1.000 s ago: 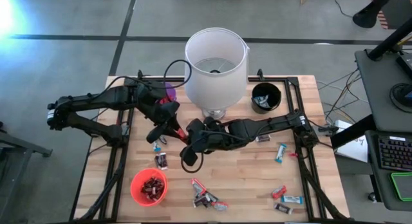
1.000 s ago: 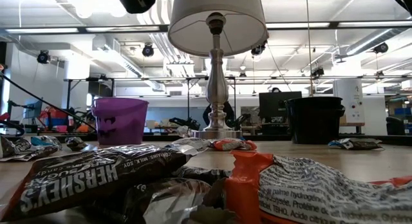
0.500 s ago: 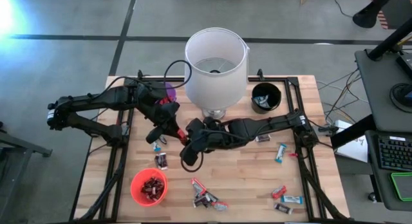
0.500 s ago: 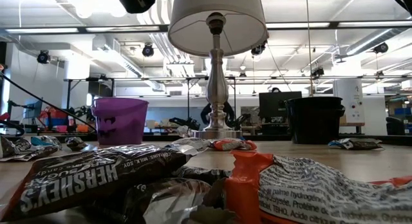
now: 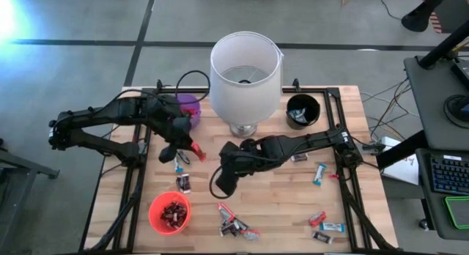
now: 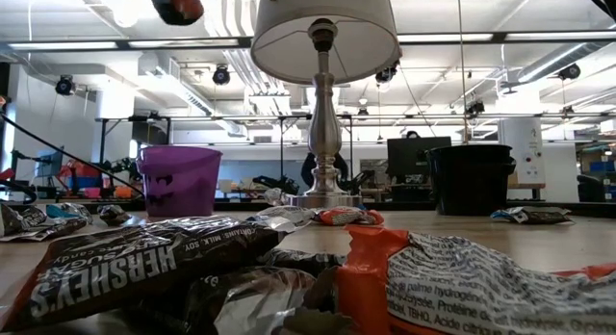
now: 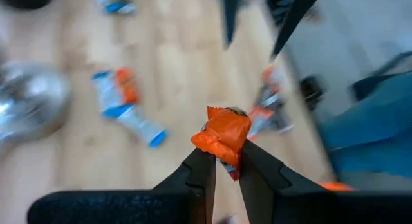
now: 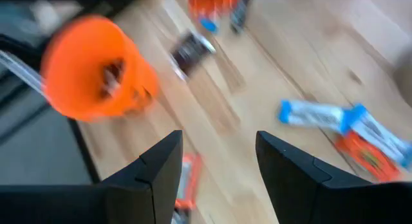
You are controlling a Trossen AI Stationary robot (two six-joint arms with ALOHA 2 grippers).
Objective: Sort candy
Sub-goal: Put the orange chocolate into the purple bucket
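Holding a small candy in a shiny red wrapper [image 7: 222, 138], the left claw [image 7: 222, 165] is seen above the wooden surface [image 5: 282, 196], near its left edge. Its two dark fingers are pressed together on the lower end of the candy, so most of the wrapper sticks out past the tips. In the high view the same red candy [image 5: 196, 152] is seen at the tip of the left claw [image 5: 190, 149], between the round purple plastic cup [image 5: 189, 105] and the round red plastic cup [image 5: 170, 212].

The right claw [image 8: 215, 166] hangs over the middle of the surface, below the big white lamp shade [image 5: 245, 68]. Its fingers are spread apart and nothing is held between them.

More wrapped candies are scattered on the surface: a blue-and-white one [image 5: 319, 174] on the right, a dark brown one [image 5: 183, 183] above the red cup, and a small heap [image 5: 234, 222] near the front edge. Some candies already lie in the red cup, and something pale lies in the round black plastic cup [image 5: 302, 111].

The red candy is probably meant for the purple cup. Only a little of the wrapper is pinched, and it is shiny and slippery, so the candy could be dropped on the way. It could also be let go too early and miss the cup. The two arms are close together, so they could be bumped.
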